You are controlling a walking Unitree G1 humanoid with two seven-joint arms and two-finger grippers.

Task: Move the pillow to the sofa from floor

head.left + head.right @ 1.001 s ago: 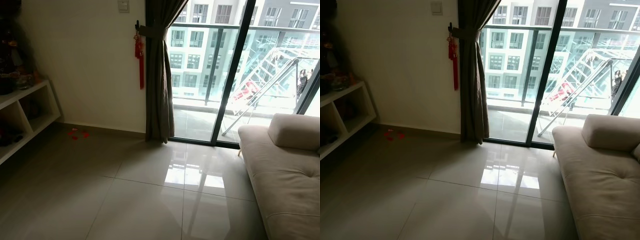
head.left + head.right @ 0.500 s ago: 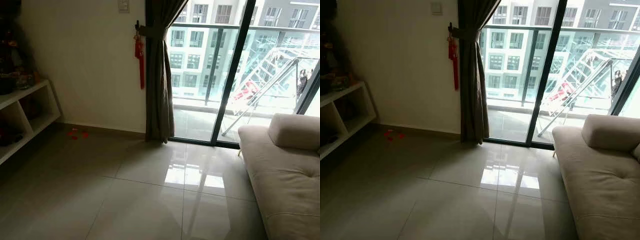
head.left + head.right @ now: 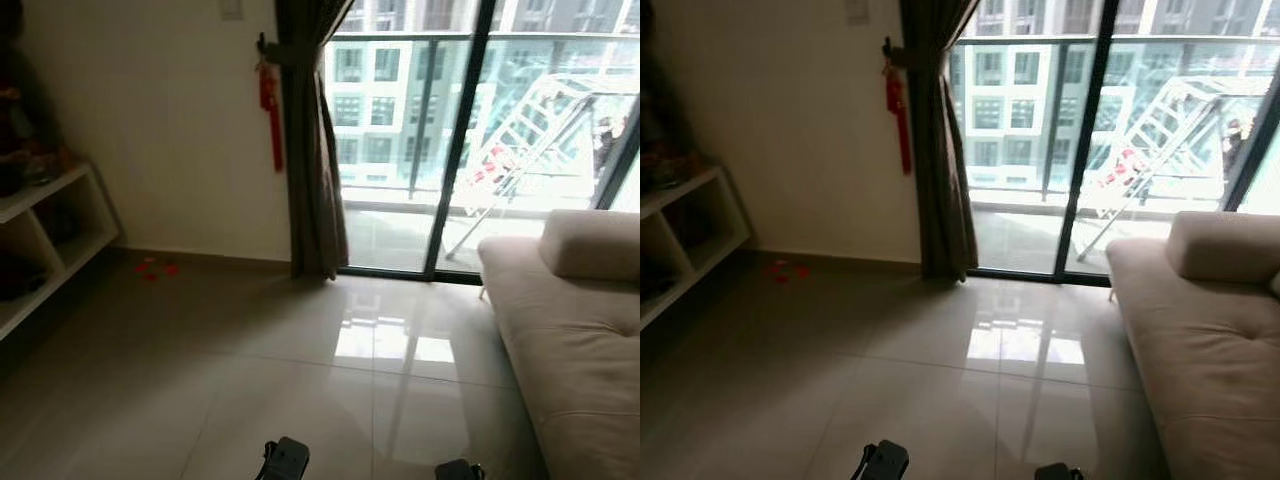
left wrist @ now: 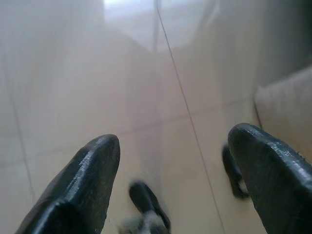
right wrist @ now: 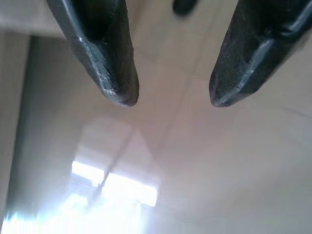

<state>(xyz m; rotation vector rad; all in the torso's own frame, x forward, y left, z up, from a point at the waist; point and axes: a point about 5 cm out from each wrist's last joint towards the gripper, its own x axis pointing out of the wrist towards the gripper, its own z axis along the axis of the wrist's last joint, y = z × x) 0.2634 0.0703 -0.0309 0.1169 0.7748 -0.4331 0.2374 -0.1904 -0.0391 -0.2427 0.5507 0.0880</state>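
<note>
**Living-room corner: beige form at end of sofa, both claws empty**

- Form at end of sofa: beige, rounded. It is at the far end of the sofa (image 3: 570, 350), close to the glass door (image 3: 480, 140). Whether it is a loose pillow or part of the sofa cannot be told.
- Position relative to the claws: ahead and to the robot's right, well apart from both grippers and touching neither. The right gripper is the nearer one.
- Left gripper (image 4: 174, 139): low at the near edge of the head view, above the tiled floor (image 3: 300, 380). Its two black fingers (image 4: 87, 180) are spread wide with bare tile between them, and it holds nothing. An edge of beige upholstery shows to one side in its wrist view.
- Right gripper (image 5: 171, 101): low and just beside the sofa's front edge. Its fingers (image 5: 105, 58) are parted with glossy tile in the gap, and it holds nothing.
- Floor: pale glossy tiles with a bright window reflection. Small red scraps (image 3: 155, 268) lie near the skirting.
- Wall side: a white shelf unit (image 3: 45, 235) stands on the robot's left.
- Door side: a dark curtain (image 3: 312, 150) is tied back, with a red tassel (image 3: 270, 110) hanging beside it.
- Balcony: a white drying rack (image 3: 530, 130) stands beyond the glass.
</note>
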